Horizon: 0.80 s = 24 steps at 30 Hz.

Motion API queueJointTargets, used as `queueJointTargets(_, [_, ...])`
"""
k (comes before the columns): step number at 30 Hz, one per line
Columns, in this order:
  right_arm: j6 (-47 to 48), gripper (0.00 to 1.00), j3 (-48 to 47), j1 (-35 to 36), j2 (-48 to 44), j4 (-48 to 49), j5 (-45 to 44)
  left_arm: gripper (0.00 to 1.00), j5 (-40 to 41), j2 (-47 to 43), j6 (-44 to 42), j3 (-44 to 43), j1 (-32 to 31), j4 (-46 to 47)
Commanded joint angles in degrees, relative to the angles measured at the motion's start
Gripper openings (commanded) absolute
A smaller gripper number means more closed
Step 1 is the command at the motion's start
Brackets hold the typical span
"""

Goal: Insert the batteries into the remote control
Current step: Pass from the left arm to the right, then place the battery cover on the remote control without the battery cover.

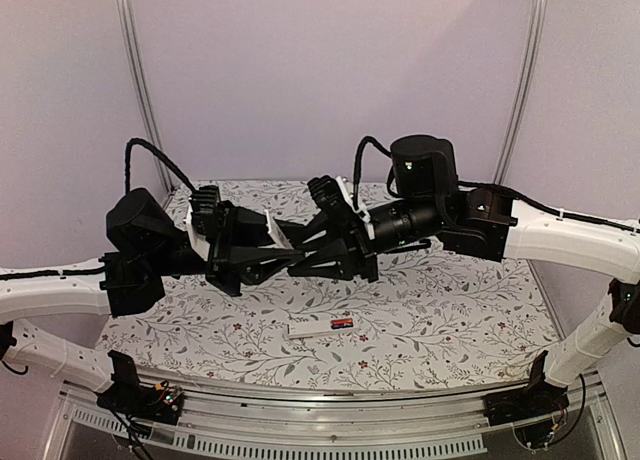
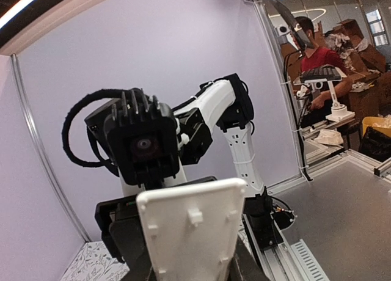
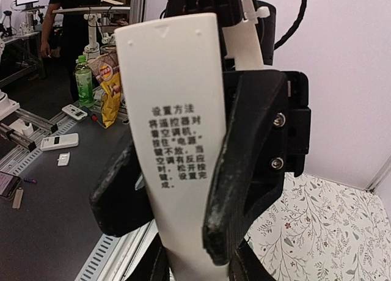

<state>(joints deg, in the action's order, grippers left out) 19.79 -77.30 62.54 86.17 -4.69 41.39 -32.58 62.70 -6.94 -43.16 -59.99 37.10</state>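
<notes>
- Meeting above the middle of the table (image 1: 450, 310), the left gripper (image 1: 285, 248) and the right gripper (image 1: 318, 252) have a white cover (image 1: 282, 236) between them. The remote control (image 1: 312, 330) lies at lower centre, and the batteries (image 1: 343, 323) are a small red-and-dark spot at its right end.
- Left wrist view: the ribbed inner side of the cover fills the lower centre.
- Right wrist view: the left gripper's fingers (image 3: 244, 171) clamp the printed cover from both sides. The right jaws are partly open, closing on the cover.
</notes>
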Motion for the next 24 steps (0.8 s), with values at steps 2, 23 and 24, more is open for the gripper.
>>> queueJointTargets(2, [-0.3, 0.25, -0.6, 0.0, -0.4, 0.2, 0.8, 0.05, 0.8, -0.6, -1.5, -0.6, -0.5, -1.2])
queueJointTargets(23, [2.3, 0.21, -2.5, -4.3, 6.6, -35.2, -40.9, 0.99, 56.9, -24.2, 25.7, 12.1, -0.4, -22.7])
queueJointTargets(24, [2.7, 0.21, -3.8, -4.3, 9.2, -37.1, -42.6, 0.97, 60.6, -25.2, 28.5, 12.7, -0.4, -26.2])
